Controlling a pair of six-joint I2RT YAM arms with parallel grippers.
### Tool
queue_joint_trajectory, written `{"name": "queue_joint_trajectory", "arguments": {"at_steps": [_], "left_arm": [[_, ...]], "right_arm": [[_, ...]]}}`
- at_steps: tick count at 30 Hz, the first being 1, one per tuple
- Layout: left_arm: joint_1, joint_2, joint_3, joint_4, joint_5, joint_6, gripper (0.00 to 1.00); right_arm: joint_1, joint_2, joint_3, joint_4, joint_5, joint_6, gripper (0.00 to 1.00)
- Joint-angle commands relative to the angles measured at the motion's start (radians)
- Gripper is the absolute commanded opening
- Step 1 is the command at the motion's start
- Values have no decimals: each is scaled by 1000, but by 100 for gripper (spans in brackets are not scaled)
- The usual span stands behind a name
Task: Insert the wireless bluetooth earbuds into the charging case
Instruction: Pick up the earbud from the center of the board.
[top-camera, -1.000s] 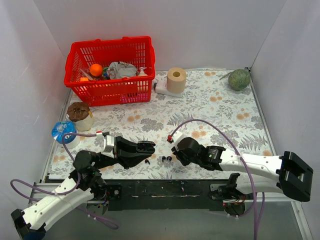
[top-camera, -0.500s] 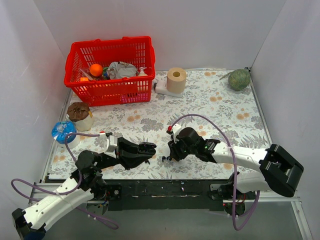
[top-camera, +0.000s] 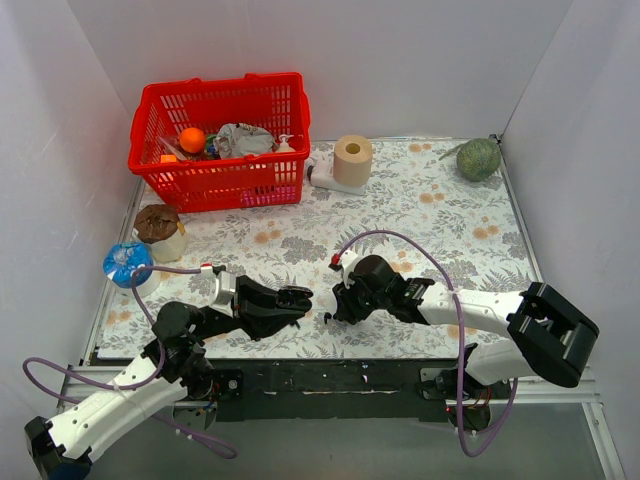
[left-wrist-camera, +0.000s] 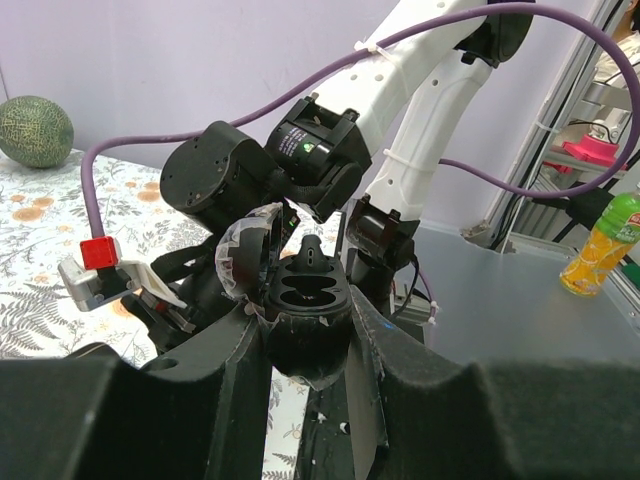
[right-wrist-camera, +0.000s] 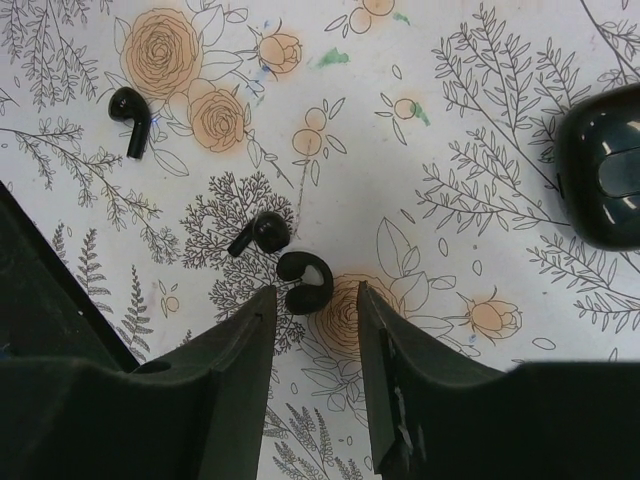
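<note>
My left gripper (top-camera: 297, 298) is shut on the open black charging case (left-wrist-camera: 305, 318) and holds it above the mat, lid (left-wrist-camera: 248, 258) flipped back and both sockets showing. My right gripper (right-wrist-camera: 313, 305) is open and points down at the mat, just right of the case in the top view (top-camera: 336, 306). A C-shaped black earbud (right-wrist-camera: 305, 283) lies just ahead of its fingertips, not touched. A stemmed earbud (right-wrist-camera: 260, 232) lies right beside it, and another stemmed earbud (right-wrist-camera: 131, 110) lies farther left. From above only a dark speck (top-camera: 327, 318) shows.
The rounded black case (right-wrist-camera: 605, 180) in my left gripper shows at the right edge of the right wrist view. At the back stand a red basket (top-camera: 222, 140), a paper roll (top-camera: 352, 158) and a green melon (top-camera: 478, 158). A cup (top-camera: 160, 232) and a blue disc (top-camera: 127, 262) are at the left.
My right arm has swung left and tipped its gripper down over the earbuds. My left gripper with the case has barely shifted.
</note>
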Motion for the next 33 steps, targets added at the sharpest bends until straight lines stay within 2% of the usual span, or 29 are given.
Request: {"name": "queue_joint_trajectory", "arguments": {"at_steps": [1, 22, 33], "left_arm": [[-2, -10, -8, 20, -6, -8, 0], [-2, -17, -30, 40, -6, -22, 0], [-2, -20, -26, 35, -6, -24, 0]], "right_arm": [[-11, 4, 3, 62, -4, 14, 45], [-28, 61, -13, 53, -10, 22, 43], [-23, 67, -25, 46, -50, 21, 35]]}}
